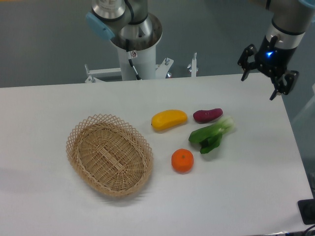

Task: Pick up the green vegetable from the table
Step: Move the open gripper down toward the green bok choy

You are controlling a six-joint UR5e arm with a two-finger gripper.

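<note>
In the fixed camera view, nothing of the pick seems done yet. The green vegetable (212, 134) lies flat on the table (44, 108), its pale stalk end pointing up and right, just below the purple sweet potato (207, 115). From the vegetable, the yellow fruit (169, 120) is to the left, the orange (182, 161) is lower left, and the wicker basket (109, 154) is far left. The gripper (268, 73) hangs well above and right of the vegetable, fingers spread apart, holding nothing. Approach, descent, grasp and lift all remain.
</note>
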